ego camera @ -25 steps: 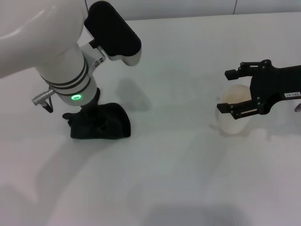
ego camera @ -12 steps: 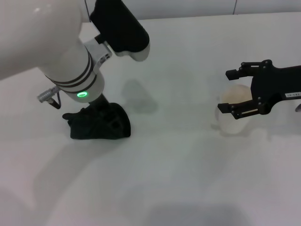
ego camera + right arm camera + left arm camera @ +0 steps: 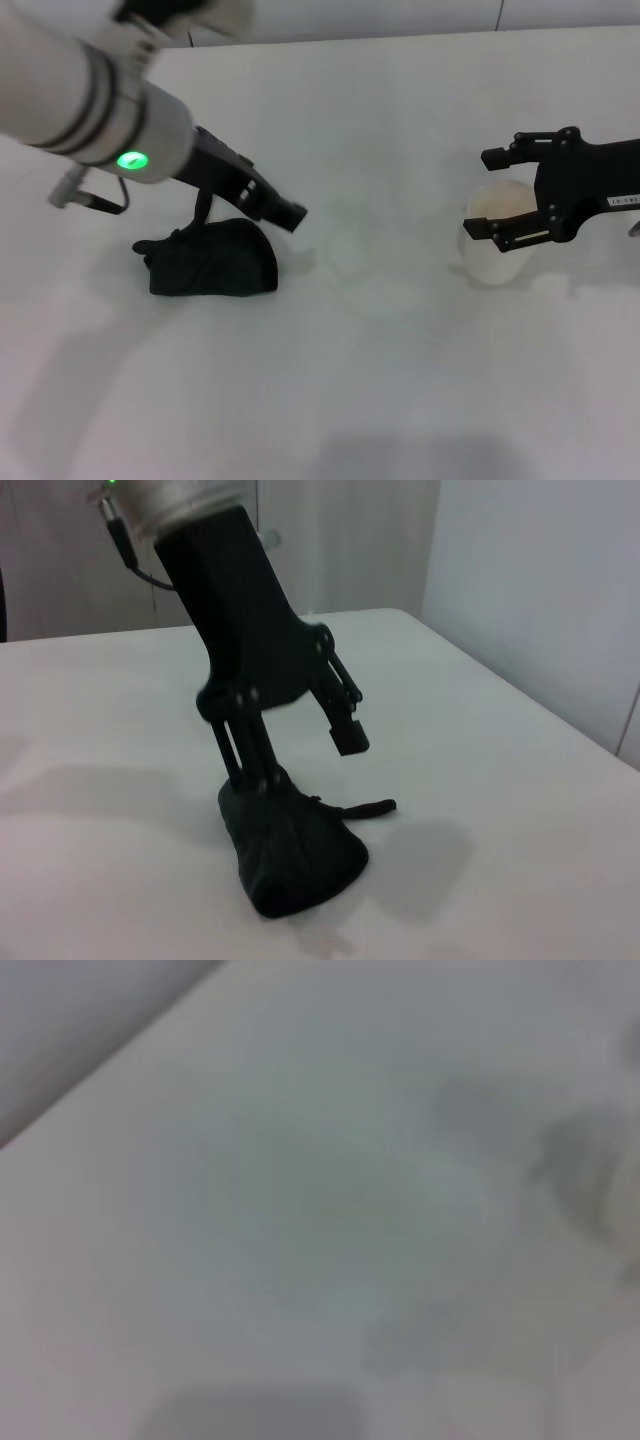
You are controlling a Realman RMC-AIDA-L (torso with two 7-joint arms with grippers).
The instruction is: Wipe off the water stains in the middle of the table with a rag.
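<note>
Left gripper (image 3: 240, 215) is sitting tilted over the rag (image 3: 213, 259), jaws spread, fingers not touching the cloth. Rag is lying at 9 o'clock on the table (image 3: 380, 380). Right gripper (image 3: 487, 192) is hovering released around the paper cup (image 3: 497, 240) at 3 o'clock.

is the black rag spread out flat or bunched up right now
Bunched up. The soft black cloth rag sits as a rounded lump on the white table, the open left gripper above it.
</note>
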